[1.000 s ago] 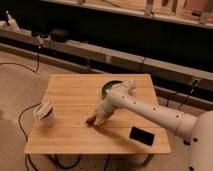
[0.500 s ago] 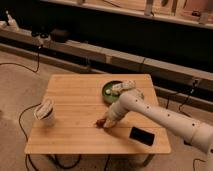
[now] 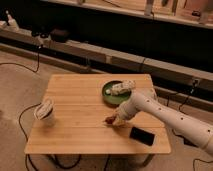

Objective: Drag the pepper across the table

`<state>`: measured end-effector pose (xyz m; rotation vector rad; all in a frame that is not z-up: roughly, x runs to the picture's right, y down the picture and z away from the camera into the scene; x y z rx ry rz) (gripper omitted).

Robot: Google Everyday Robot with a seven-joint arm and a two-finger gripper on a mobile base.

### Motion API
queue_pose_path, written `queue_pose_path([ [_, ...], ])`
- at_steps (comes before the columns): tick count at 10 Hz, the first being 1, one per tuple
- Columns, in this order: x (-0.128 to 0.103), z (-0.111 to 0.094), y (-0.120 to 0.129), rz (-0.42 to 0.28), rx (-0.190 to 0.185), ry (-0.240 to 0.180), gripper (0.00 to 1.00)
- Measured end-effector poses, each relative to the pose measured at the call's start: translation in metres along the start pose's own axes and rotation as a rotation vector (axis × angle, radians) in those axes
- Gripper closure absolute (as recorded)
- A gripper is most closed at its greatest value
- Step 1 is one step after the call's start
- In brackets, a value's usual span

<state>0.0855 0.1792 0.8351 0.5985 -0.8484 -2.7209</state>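
Claw [image 3: 116, 120] at pepper [image 3: 108, 120], mid-table [image 3: 75, 95], bare wood leftward.

Red-brown pepper [image 3: 108, 120], pale-grained table [image 3: 75, 95], white gripper [image 3: 116, 120].

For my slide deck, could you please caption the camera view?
White arm's end effector holding the pepper low over the table, between green plate and black phone.

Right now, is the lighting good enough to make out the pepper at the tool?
Camera view: warm, dim light, dark background; the table is evenly lit; the pepper is a small dark smudge against the tool, blurred and partly shadowed by the arm.
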Motion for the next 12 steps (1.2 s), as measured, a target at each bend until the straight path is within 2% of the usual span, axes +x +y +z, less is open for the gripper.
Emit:
queue_pose_path([
  [6,-0.042,-0.019,0.012,0.071,-0.027,-0.041,1.0],
  [10,-0.076,-0.02,0.022,0.145,-0.046,-0.038,1.0],
  [12,-0.082,-0.019,0.023,0.158,-0.049,-0.032,1.0],
])
